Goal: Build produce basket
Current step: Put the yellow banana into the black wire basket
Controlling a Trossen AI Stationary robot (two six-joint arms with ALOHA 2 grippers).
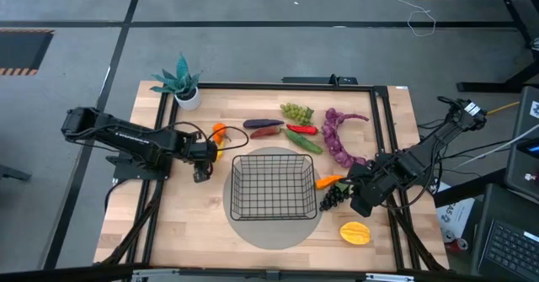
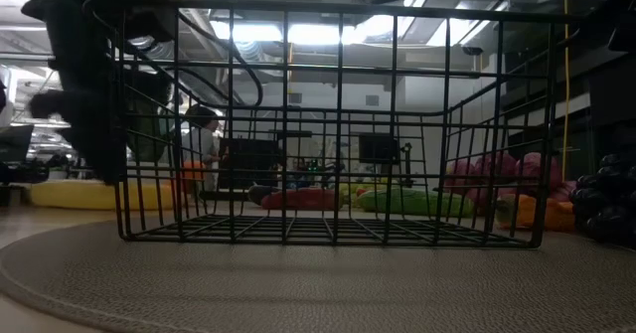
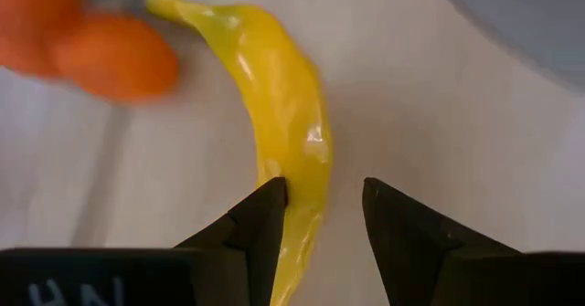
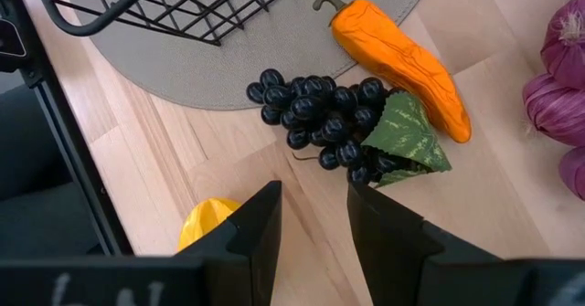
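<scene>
Pale wood planks make up the work surface point(image 1: 194, 223), bordered by a black frame, with grey floor beyond. We find the left gripper point(image 3: 322, 205) at the left of the black wire basket point(image 1: 271, 186), its arm reaching in low from the left edge, wrist pointed down at the boards. Its jaws stand apart; the yellow banana point(image 3: 285, 132) lies partly between them, touching one finger point(image 3: 260, 224), and we cannot confirm a grip. Two orange fruits point(image 3: 101, 55) sit just beyond the banana's far tip.

The right gripper point(image 4: 313, 216) hangs at the basket's right, its arm coming in diagonally from the right edge. Its jaws stand apart with bare wood between them, holding nothing. Just ahead lies one bunch of dark grapes point(image 4: 320, 114) with a green leaf, touching one orange pepper-shaped piece point(image 4: 398, 55). One yellow starfruit point(image 1: 355, 232) lies near the front edge.

The basket stands upright and empty on a round grey mat point(image 1: 253, 230), mid-table, with open wood in front of it. Behind it we count one eggplant point(image 1: 261, 124), two red peppers point(image 1: 301, 130), one cucumber point(image 1: 305, 141), one green grape bunch point(image 1: 296, 111) and a string of purple pieces point(image 1: 337, 137). A teal potted plant point(image 1: 180, 84) occupies the far left corner.
</scene>
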